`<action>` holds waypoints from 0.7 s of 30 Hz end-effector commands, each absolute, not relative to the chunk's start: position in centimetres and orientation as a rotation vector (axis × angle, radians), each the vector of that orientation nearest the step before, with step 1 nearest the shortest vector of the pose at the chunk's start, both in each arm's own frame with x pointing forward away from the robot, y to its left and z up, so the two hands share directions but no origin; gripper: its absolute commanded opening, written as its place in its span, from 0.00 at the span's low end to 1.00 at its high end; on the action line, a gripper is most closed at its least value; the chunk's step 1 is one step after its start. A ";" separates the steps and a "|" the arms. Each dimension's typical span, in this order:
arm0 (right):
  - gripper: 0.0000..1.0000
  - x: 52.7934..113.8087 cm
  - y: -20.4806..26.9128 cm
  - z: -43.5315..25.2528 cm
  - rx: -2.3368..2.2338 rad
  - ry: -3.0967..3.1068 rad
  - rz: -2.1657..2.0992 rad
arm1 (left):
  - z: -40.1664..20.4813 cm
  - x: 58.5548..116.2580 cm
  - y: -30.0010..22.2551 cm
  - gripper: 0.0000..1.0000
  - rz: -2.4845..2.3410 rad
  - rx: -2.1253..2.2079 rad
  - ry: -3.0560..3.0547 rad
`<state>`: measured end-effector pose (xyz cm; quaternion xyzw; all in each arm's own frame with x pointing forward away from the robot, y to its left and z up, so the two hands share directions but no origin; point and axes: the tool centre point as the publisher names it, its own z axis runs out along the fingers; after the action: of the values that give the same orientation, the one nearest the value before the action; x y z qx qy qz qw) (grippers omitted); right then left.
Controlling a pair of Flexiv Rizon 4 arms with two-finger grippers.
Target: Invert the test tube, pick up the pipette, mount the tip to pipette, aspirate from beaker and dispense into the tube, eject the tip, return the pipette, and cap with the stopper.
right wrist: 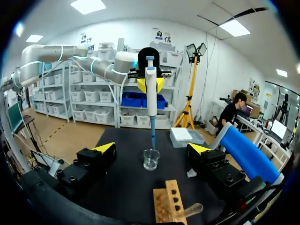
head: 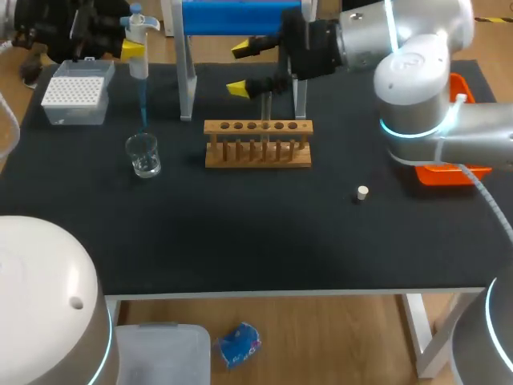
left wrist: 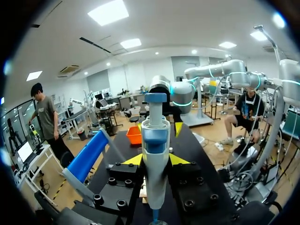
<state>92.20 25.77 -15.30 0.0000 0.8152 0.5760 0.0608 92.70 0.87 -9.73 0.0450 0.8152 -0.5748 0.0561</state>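
My left gripper [head: 132, 50], upper left of frame, is clamped on the upright white-and-blue pipette [head: 139, 68]. Its blue tip [head: 143, 108] reaches the mouth of the clear glass beaker [head: 144, 155]. My right gripper [head: 240, 68], fingers spread and holding nothing, hangs over the wooden rack [head: 257, 152] at centre.

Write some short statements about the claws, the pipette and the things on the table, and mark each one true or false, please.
1. The left claw is shut on the pipette. True.
2. The right claw holds the test tube. False: its fingers stand wide apart and do not touch the tube.
3. The stopper lies on the table, apart from the rack. True.
4. The tip box stands at the robot's right of the rack. False: it stands at the left, behind the beaker.
5. The pipette carries a blue tip above the beaker. True.
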 end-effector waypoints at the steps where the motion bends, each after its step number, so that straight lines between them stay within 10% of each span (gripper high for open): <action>1: 1.00 91.3 20.9 -14.2 -0.008 2.467 1.722 | -9.6 92.0 0.7 0.00 -1.731 0.121 2.472; 21: 1.00 94.4 14.0 -19.5 0.198 2.445 1.549 | -8.8 92.0 -0.3 0.00 -1.696 0.118 2.502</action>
<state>94.25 14.03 -18.99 0.0610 0.8372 0.5313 0.1142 91.93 0.02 -8.96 0.0406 0.8239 -0.5623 0.0580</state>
